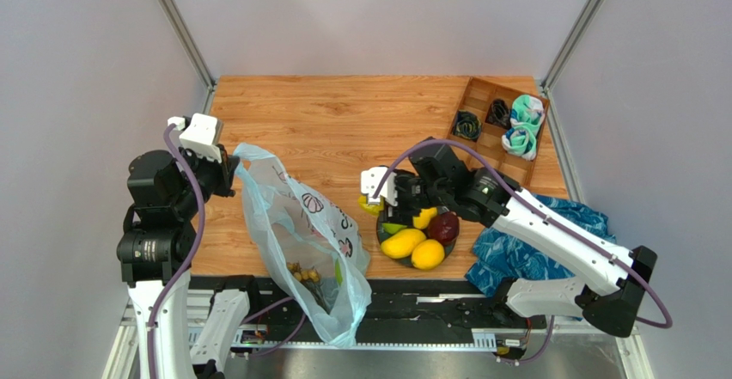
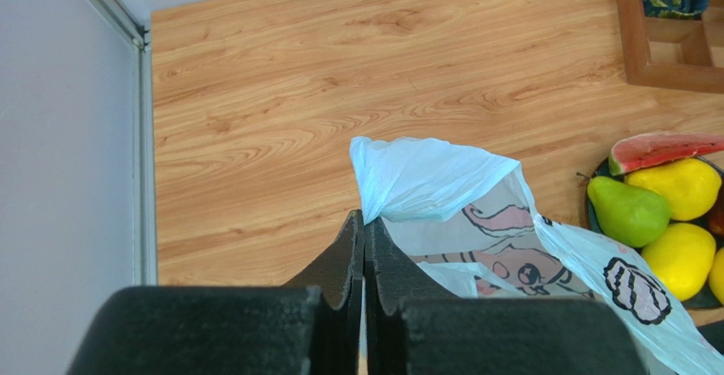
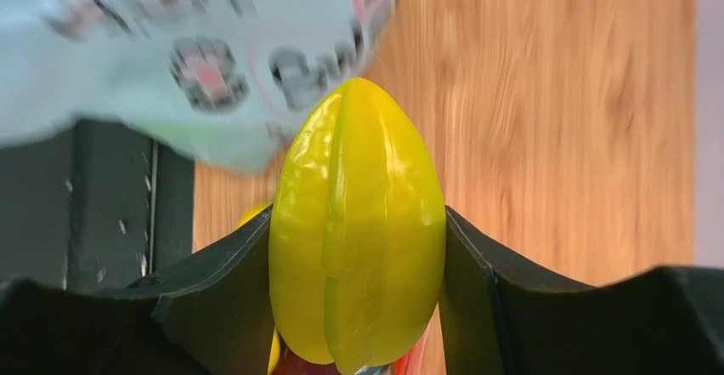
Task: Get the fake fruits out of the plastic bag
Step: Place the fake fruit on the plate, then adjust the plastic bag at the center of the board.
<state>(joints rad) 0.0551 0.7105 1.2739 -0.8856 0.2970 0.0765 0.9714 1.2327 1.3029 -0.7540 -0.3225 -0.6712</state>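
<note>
Your table: wood-grain top, smooth, low sheen.
Plastic bag: thin translucent film, crinkled, with a soft shine on the folds.
Starfruit, centre of the right wrist view: hard plastic, ridged, very glossy.
Right fingers and left fingers: black plastic, matt.
Right edge of the left wrist view: pear and yellow fruit are smooth glossy plastic. The watermelon slice is duller and finely textured on the red.
Upper right of that view, you have a tray of plain wood with a satin finish.
Lower right of the top view: blue cloth, soft, matt, rumpled.
</note>
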